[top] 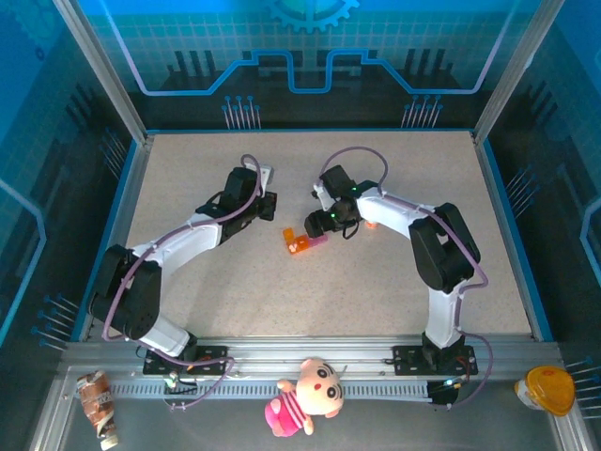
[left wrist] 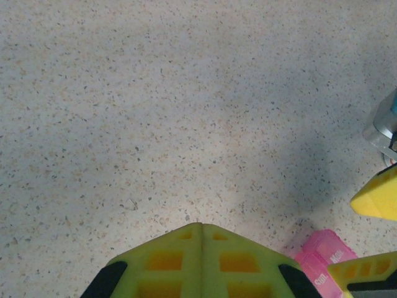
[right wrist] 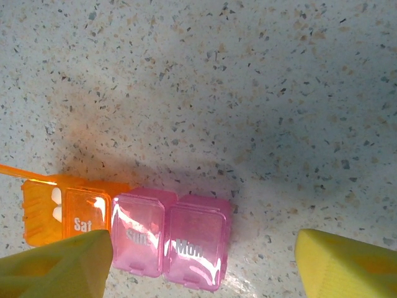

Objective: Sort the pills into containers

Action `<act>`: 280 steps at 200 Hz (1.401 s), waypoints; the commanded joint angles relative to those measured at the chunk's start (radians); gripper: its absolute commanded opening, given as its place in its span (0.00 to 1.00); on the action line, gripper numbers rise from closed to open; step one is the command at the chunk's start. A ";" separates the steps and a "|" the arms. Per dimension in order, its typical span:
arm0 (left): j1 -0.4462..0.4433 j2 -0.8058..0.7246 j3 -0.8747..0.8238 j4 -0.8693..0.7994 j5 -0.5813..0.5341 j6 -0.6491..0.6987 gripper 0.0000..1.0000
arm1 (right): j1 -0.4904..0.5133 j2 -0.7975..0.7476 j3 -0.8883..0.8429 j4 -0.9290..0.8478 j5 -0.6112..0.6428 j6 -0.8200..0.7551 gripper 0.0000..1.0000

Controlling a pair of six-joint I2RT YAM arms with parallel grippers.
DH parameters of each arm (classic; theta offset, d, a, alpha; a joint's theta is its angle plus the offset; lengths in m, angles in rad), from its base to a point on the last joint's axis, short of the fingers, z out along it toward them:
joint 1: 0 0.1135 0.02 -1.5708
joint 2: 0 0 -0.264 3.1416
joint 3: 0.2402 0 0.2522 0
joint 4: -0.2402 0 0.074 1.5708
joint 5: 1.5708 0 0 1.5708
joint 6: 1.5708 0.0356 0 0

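The strip of joined plastic compartments (right wrist: 167, 233), two parts orange and two pink, marked Sat, Sun and Mon, is seen lying on the speckled table (right wrist: 248, 74) near its middle. The right end effector (right wrist: 203, 239) is held wide just above it. The left end effector (left wrist: 201, 228) is closed on nothing, just left of the strip.

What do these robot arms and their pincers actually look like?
The left arm and the right arm are both built of white and black segments, with a lavender cable looping along each. The left gripper and the right gripper have yellow-green, wedge-shaped fingers. The left ones show square recesses and black edges.
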 commanded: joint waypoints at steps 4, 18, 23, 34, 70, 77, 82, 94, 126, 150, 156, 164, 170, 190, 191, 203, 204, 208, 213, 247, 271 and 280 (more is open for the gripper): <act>0.008 0.016 0.028 -0.044 0.035 -0.022 0.00 | 0.021 0.036 0.029 -0.027 0.008 -0.008 0.77; 0.008 0.021 0.028 -0.044 0.036 -0.026 0.00 | 0.026 0.046 0.025 -0.027 0.011 -0.008 0.77; 0.008 0.022 0.028 -0.044 0.039 -0.027 0.00 | 0.026 0.049 0.023 -0.026 0.011 -0.008 0.77; 0.008 0.026 0.028 -0.045 0.044 -0.026 0.00 | 0.028 0.056 0.020 -0.027 0.014 -0.007 0.77; 0.008 0.044 0.038 -0.060 0.060 -0.033 0.00 | 0.029 0.081 0.004 -0.028 0.034 -0.002 0.76; 0.008 0.050 0.044 -0.067 0.064 -0.036 0.00 | 0.030 0.082 0.001 -0.028 0.034 -0.001 0.76; 0.008 0.055 0.049 -0.075 0.068 -0.037 0.00 | 0.029 0.083 -0.002 -0.027 0.035 -0.001 0.75; 0.008 0.069 0.062 -0.091 0.078 -0.042 0.00 | 0.029 0.083 -0.009 -0.026 0.034 0.002 0.75; 0.008 0.125 0.114 -0.162 0.118 -0.057 0.00 | 0.029 0.081 -0.017 -0.021 0.031 0.008 0.75; 0.008 0.174 0.155 -0.218 0.151 -0.063 0.00 | 0.029 0.085 -0.018 -0.022 0.028 0.014 0.75; 0.008 0.184 0.163 -0.230 0.161 -0.063 0.00 | 0.029 0.086 -0.019 -0.022 0.028 0.015 0.75; 0.008 0.197 0.171 -0.244 0.174 -0.065 0.00 | 0.029 0.088 -0.020 -0.022 0.027 0.019 0.74; 0.008 0.206 0.178 -0.254 0.184 -0.067 0.00 | 0.029 0.089 -0.020 -0.022 0.027 0.020 0.75; 0.008 0.238 0.199 -0.289 0.203 -0.070 0.00 | 0.029 0.093 -0.021 -0.022 0.023 0.026 0.74; 0.008 0.239 0.200 -0.290 0.204 -0.070 0.00 | 0.029 0.092 -0.021 -0.022 0.022 0.027 0.74; 0.008 0.252 0.206 -0.301 0.217 -0.073 0.00 | 0.028 0.092 -0.024 -0.021 0.020 0.028 0.74; 0.008 0.253 0.205 -0.302 0.218 -0.073 0.00 | 0.029 0.093 -0.023 -0.021 0.020 0.029 0.74; 0.008 0.257 0.208 -0.305 0.223 -0.074 0.00 | 0.029 0.093 -0.023 -0.019 0.020 0.030 0.74; 0.008 0.262 0.210 -0.310 0.229 -0.073 0.00 | 0.028 0.093 -0.023 -0.020 0.020 0.031 0.74; 0.008 0.286 0.221 -0.331 0.265 -0.078 0.00 | 0.029 0.094 -0.026 -0.020 0.019 0.037 0.74; 0.008 0.288 0.217 -0.334 0.286 -0.081 0.00 | 0.030 0.093 -0.029 -0.021 0.019 0.041 0.73; 0.008 0.287 0.214 -0.335 0.294 -0.081 0.00 | 0.028 0.094 -0.029 -0.021 0.020 0.043 0.73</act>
